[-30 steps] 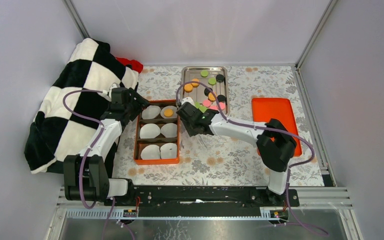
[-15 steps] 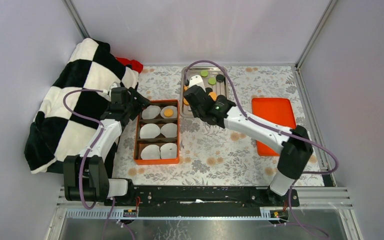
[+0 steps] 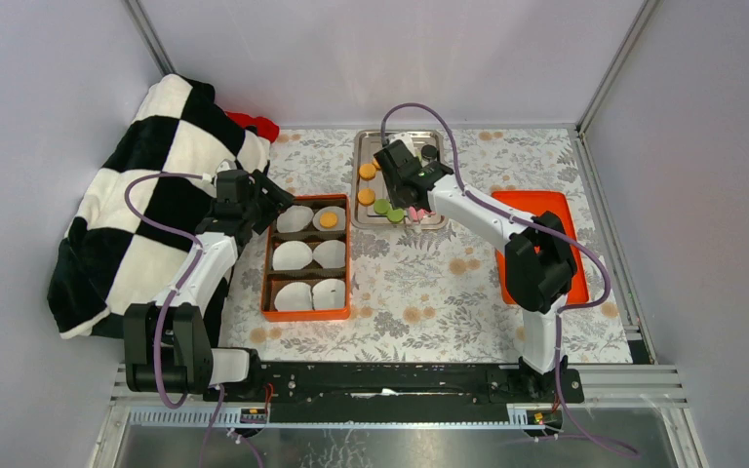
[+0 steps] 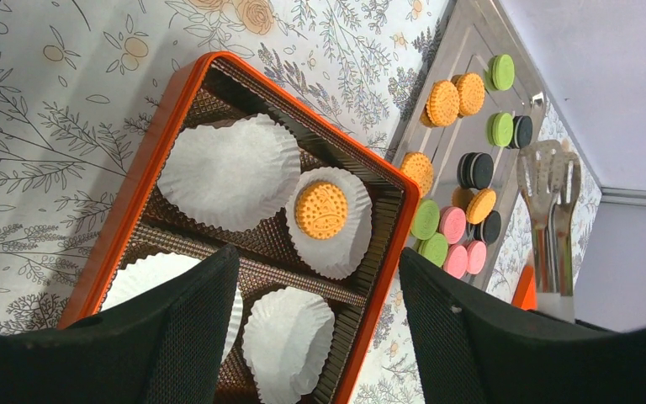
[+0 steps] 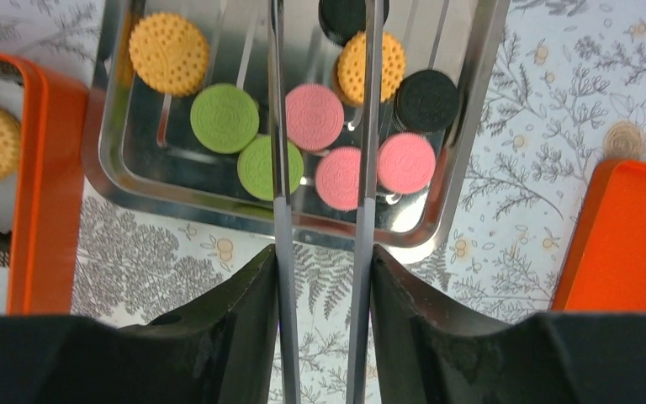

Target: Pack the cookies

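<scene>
Orange, green, pink and black cookies lie on a steel tray; they also show in the right wrist view. One orange cookie sits in a white paper liner in the orange box. My right gripper is shut on metal tongs. The tong arms are apart over the tray, with a pink cookie between them. My left gripper is open and empty at the box's far left corner. Its view shows the boxed orange cookie and the tongs.
An orange lid lies right of the tray. A black-and-white checked blanket is heaped at the left, with a red thing behind it. The box holds several more white liners.
My right gripper has moved with the tongs from the box's right side back and rightwards over the steel tray. The left arm has not moved.
</scene>
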You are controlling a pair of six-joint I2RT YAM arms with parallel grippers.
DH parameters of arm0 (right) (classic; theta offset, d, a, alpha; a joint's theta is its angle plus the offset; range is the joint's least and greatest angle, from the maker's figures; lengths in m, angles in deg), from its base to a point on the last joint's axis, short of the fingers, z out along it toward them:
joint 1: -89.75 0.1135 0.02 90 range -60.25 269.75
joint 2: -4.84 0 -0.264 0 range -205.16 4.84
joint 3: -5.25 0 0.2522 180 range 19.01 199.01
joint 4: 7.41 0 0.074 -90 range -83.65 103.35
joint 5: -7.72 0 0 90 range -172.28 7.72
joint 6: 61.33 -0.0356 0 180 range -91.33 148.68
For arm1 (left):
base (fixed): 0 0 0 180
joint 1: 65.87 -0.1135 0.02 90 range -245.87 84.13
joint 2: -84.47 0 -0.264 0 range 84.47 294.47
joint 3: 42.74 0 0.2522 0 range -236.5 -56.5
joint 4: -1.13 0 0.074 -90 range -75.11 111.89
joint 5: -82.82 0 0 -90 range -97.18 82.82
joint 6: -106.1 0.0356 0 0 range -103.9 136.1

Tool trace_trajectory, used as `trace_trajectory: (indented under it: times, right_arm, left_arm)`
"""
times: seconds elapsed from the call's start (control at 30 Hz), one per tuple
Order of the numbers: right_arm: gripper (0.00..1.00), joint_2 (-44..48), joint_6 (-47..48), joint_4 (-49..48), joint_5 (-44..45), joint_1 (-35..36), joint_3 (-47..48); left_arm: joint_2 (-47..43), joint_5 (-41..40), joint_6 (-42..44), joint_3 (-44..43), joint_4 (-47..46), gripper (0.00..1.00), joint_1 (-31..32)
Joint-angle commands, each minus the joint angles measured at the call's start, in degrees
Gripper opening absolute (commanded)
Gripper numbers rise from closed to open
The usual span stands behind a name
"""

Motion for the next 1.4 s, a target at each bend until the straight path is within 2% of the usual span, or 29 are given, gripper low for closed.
trace_trajectory:
  times: [0.0, 0.37, 0.53, 1.07, 1.27, 1.37]
  right_arm:
    - [0.46, -1.2, 1.47, -1.68, -2.82, -1.23, 4.78]
    - [0.47, -6.09, 0.89, -0.37, -7.64, -2.88, 8.09]
    - [0.5, -9.11, 0.62, -0.47, -8.62, -3.58, 9.93]
    - [0.51, -18.56, 0.48, 1.94, -9.98, -5.14, 22.63]
    - [0.48, -21.05, -0.02, 4.08, -10.05, -5.93, 26.37]
    - [0.41, -20.45, 0.4, 3.76, -10.19, -6.15, 27.03]
  left_arm:
    - [-1.14, 0.54, 1.28, -0.07, -2.3, 0.75, -0.2]
    - [-0.04, 1.24, 1.19, 0.12, -2.92, 0.75, -0.2]
    - [-0.2, 1.29, 1.18, 0.13, -2.96, 0.75, -0.21]
    - [-0.17, 1.35, 1.01, -0.14, -2.71, 0.75, -0.2]
    - [-0.34, 1.38, 1.02, -0.09, -2.49, 0.75, -0.18]
    - [-0.43, 1.54, 0.8, -0.03, -2.49, 0.75, -0.19]
